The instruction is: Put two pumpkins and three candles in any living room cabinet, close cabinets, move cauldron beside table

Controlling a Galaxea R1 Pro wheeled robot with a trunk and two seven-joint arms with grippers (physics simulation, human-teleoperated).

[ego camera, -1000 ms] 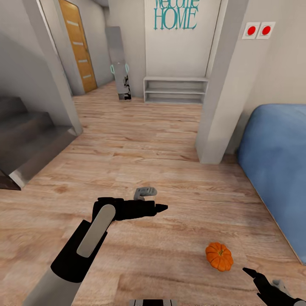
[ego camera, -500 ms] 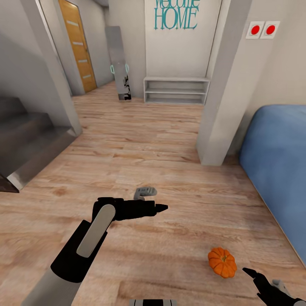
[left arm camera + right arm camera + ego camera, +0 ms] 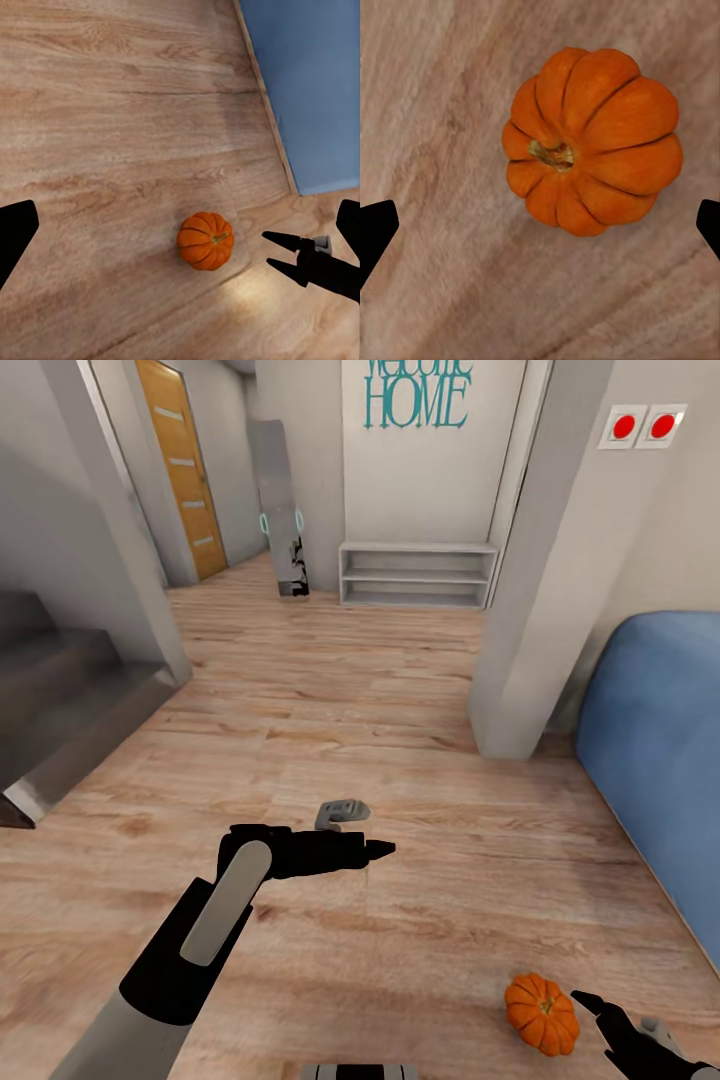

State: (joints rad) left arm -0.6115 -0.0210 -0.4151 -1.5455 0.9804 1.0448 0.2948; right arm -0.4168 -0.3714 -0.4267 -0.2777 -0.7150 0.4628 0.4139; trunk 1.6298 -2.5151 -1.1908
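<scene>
one pumpkin (image 3: pixel 541 1014) lies on the wood floor (image 3: pixel 330 700) at the lower right of the head view, just beside the right gripper (image 3: pixel 600 1008), whose arm is cut off by the frame's corner. right fingers spread, empty, hanging above the pumpkin. left arm reaches forward at centre; left gripper (image 3: pixel 380 849) also spread, holding nothing. blue sofa (image 3: pixel 660 760) at right.

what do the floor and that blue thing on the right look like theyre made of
The floor looks like light wood planks or laminate, matte, with visible grain and plank seams. The blue thing looks like soft fabric upholstery, with a rounded edge and no shine, though this render leaves its weave unclear.
</scene>
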